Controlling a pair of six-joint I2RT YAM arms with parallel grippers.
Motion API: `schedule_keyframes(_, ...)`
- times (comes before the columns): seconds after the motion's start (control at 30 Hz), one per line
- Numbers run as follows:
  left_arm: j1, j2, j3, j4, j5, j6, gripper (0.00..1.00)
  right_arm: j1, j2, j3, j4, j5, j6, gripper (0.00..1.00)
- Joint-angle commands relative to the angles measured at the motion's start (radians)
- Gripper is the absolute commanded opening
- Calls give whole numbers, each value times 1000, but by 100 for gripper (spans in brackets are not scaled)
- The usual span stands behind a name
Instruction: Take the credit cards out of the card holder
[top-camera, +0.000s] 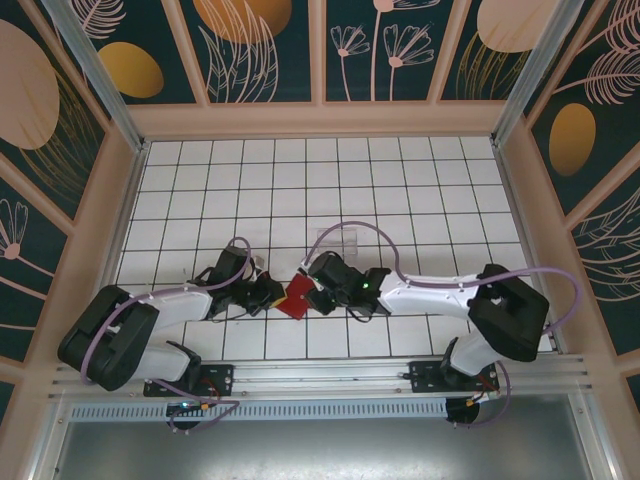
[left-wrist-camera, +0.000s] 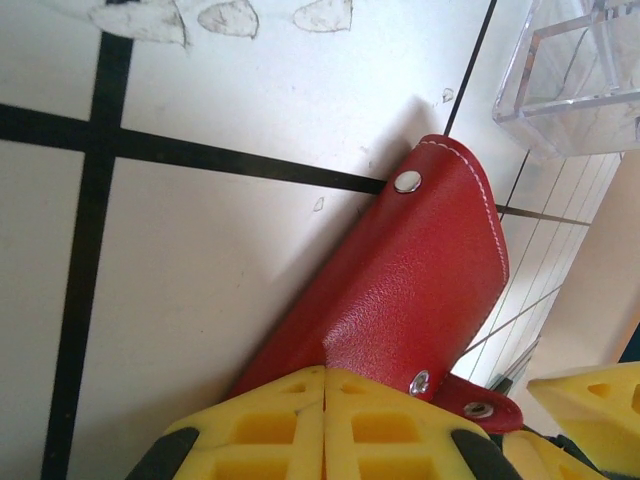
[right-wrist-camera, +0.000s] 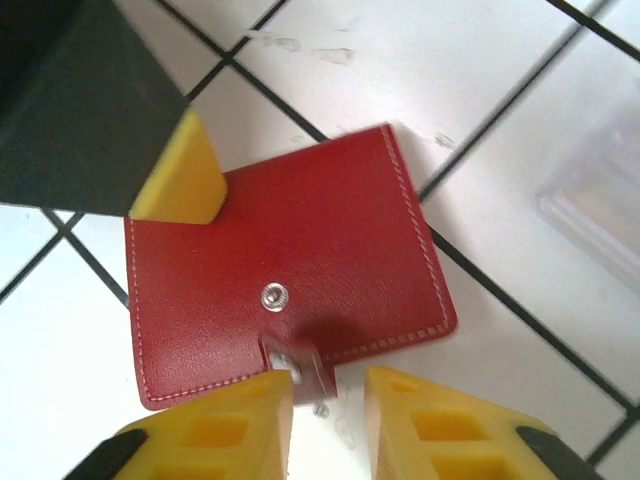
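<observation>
On the tiled table (top-camera: 400, 180) our closed left gripper (left-wrist-camera: 325, 390) pins the wallet (right-wrist-camera: 290, 240); the slightly parted right gripper (right-wrist-camera: 328, 400) should tug its tab (right-wrist-camera: 300, 362) squarely.

The scene is lit brightly and evenly; a soft shadow is cast beside the card holder (left-wrist-camera: 420, 300); the tray (right-wrist-camera: 600, 200) is blurred.

Nothing readable on my end. The red card holder (right-wrist-camera: 330, 230) is plain leather with stitching and a bare metal snap (right-wrist-camera: 275, 296), with no brand stamp I can make out. The wall panels (top-camera: 260, 50) along the top of the overhead view have leaf and flower patterns, no lettering.
</observation>
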Motion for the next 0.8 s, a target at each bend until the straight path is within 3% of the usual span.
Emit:
schedule_keyframes(0.0, -5, 31, -4, -40, -23, 8, 9, 12, -64, -28, -69, 55, 174, 32)
schedule_keyframes(0.2, -6, 54, 31, -67, -30, 30, 9, 7, -119, 3, -156, 107, 393, 44)
schedule_keyframes(0.37, -6, 56, 58, -101, -32, 54, 9, -37, -70, 82, -164, 12, 646, 50)
schedule_keyframes(0.43, -6, 52, 60, -108, -36, 55, 9, -39, -32, 126, -193, 2, 752, 60)
schedule_keyframes(0.6, -7, 42, 44, -91, -40, 43, 10, -45, 92, 250, -317, -14, 790, 67)
schedule_keyframes(0.77, -7, 36, 28, -79, -38, 37, 9, -54, 179, 302, -344, -56, 780, 68)
